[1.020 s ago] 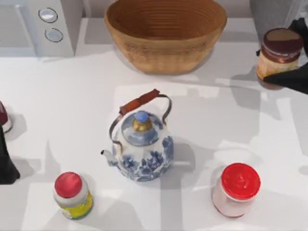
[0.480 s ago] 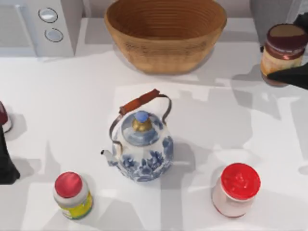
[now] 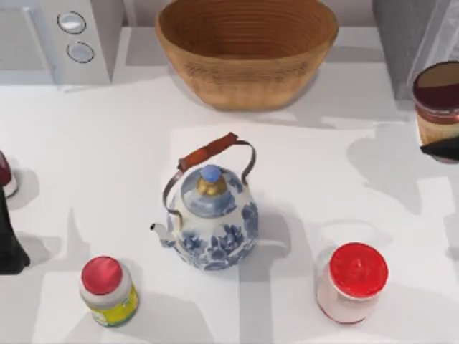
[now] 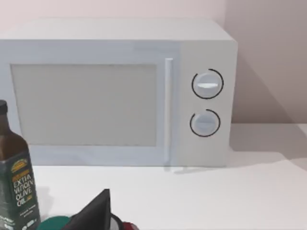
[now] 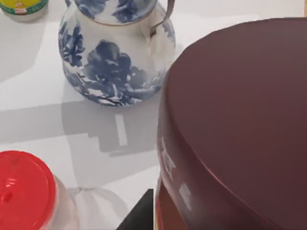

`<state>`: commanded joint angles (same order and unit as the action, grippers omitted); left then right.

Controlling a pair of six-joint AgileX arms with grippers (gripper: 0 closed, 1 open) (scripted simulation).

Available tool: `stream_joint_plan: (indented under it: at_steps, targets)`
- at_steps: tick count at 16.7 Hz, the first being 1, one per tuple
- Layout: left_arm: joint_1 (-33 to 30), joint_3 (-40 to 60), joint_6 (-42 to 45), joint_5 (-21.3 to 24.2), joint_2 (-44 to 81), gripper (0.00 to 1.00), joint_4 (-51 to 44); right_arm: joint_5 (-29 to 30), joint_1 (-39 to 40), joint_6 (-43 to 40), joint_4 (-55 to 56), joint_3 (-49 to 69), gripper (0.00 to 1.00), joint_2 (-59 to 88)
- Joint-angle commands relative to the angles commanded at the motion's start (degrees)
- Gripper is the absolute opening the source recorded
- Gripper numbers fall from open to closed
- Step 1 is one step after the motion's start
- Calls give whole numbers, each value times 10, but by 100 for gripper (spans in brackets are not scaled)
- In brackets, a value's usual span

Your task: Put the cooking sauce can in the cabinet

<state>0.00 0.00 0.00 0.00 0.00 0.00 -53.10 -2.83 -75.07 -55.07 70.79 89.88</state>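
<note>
A: Maroon-lidded round cooking sauce can (image 3: 437,107), orange-tan label, dark contents; it sits at the table's far right edge, raised off the white tabletop (image 3: 107,143), just in front of the dark grey boxy cabinet (image 3: 412,39).

B: Held?

A: Judging so. A dark fingertip of the right gripper (image 3: 443,149) lies against the can's lower side, and the right wrist camera has the lid right under it. Jaws look pinched on the body below the lid.

B: Handling?

A: Probably rigid, moderately heavy, smooth-walled, so liable to slip. Best gripped on the label band, kept upright.

B: Left arm?

A: Left gripper (image 3: 8,244) parked at the left edge; I cannot tell how its jaws stand.
</note>
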Motion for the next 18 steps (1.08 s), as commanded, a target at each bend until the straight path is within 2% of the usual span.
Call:
stream_joint_plan:
  at_steps: [11, 15, 18]
  targets:
    - [0, 0, 0, 0, 0, 100, 0, 367, 26, 552, 375, -525, 0, -680]
    - [0, 0, 0, 0, 0, 100, 0, 479, 28, 692, 494, -654, 0, -838]
    - [0, 0, 0, 0, 0, 100, 0, 525, 28, 745, 545, -702, 0, -893]
